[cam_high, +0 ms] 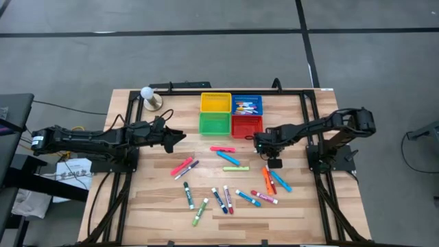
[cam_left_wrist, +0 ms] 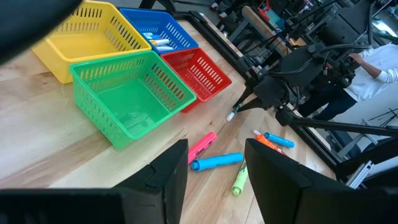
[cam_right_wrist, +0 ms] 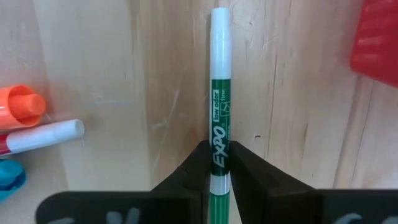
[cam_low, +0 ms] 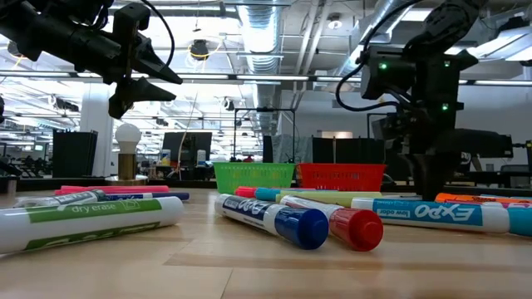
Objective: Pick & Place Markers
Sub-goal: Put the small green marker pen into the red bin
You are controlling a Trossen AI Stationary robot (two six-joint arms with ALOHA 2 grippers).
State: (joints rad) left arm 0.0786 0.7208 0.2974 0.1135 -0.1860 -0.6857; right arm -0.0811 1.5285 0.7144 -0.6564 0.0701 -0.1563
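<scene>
**Right fingers closed on a green marker beside the red basket**

I find the right gripper (cam_high: 259, 142) just in front of the red basket (cam_high: 247, 125), its fingers (cam_right_wrist: 249, 171) pinched together on a thin green marker (cam_right_wrist: 219, 112). In the right wrist view the marker's long axis runs straight out ahead of the fingers, white tip leading, gripped on the lower part of its barrel. I judge it held over the surface, though I cannot tell whether it has left the wood. The green basket (cam_high: 215, 123) lies further along the row, away from the right arm, with the red basket between; the move turns on carrying the marker across that way.

The left gripper (cam_high: 177, 136) hangs above the surface near the green basket, fingers (cam_left_wrist: 165, 177) apart and holding nothing. It is nearer the green basket, but the right arm has the marker.

Count: four baskets in a square block, namely yellow (cam_high: 215, 102), blue (cam_high: 247, 104), green and red. The blue one holds several markers; I cannot number them. The green basket looks empty in the left wrist view. On the surface (cam_high: 151, 199) I count about sixteen loose markers (cam_high: 226, 200), some overlapping. A white bulb on a stand (cam_high: 149, 97) sits at the far left corner.
</scene>
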